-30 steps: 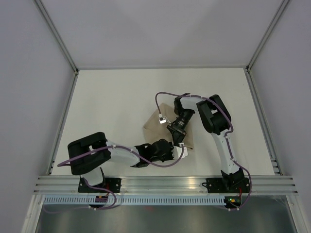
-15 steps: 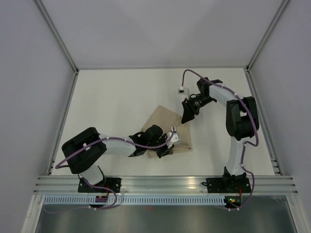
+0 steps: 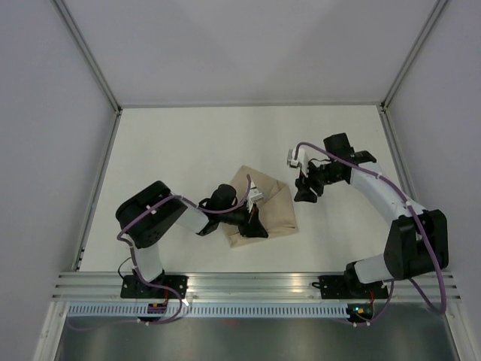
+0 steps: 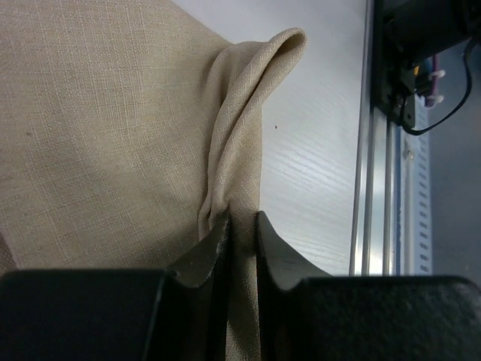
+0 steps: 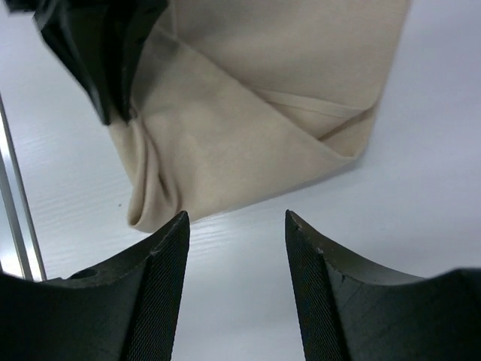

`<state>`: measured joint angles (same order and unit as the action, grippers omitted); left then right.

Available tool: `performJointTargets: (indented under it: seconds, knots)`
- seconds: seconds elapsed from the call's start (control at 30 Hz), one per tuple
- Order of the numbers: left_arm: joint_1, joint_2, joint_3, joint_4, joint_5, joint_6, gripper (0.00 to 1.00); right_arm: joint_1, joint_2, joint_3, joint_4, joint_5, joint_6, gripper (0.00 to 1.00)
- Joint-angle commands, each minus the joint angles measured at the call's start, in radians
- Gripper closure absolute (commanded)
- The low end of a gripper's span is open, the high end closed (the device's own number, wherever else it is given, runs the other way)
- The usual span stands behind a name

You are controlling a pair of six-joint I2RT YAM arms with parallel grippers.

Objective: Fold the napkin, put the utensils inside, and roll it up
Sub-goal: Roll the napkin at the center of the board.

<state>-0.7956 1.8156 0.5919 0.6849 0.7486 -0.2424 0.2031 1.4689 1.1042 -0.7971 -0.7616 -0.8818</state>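
Observation:
The beige napkin (image 3: 270, 208) lies folded over on the white table near the middle front. My left gripper (image 3: 254, 223) is shut on its near-left edge; in the left wrist view the jaws pinch a bunched fold of the napkin (image 4: 105, 128) at the gripper (image 4: 242, 226). My right gripper (image 3: 304, 189) is open and empty, just right of the napkin and above the table. In the right wrist view the folded napkin (image 5: 248, 113) lies beyond the open gripper (image 5: 237, 219), and the black left gripper (image 5: 98, 45) shows at the top left. No utensils are in view.
White walls and aluminium frame posts (image 3: 90, 188) bound the table on the left, back and right. An aluminium rail (image 3: 255, 284) runs along the near edge; it also shows in the left wrist view (image 4: 376, 165).
My right arm has swung out to the right and risen away from the napkin. My left gripper has held the napkin edge in place, with the cloth folded over.

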Motion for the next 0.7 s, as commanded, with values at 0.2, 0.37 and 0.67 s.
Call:
performJointTargets:
  seconds: [0.2, 0.37, 0.67]
  knots:
    - [0.068, 0.137, -0.078, 0.389, 0.115, -0.301, 0.98, 0.220, -0.304, -0.303, 0.104, 0.074, -0.189, 0.38]
    - [0.068, 0.171, -0.081, 0.447, 0.104, -0.347, 0.98, 0.317, -0.355, -0.444, 0.217, 0.117, -0.187, 0.38]
    - [0.067, 0.229, -0.103, 0.525, 0.101, -0.393, 0.98, 0.452, -0.355, -0.578, 0.416, 0.264, -0.148, 0.42]
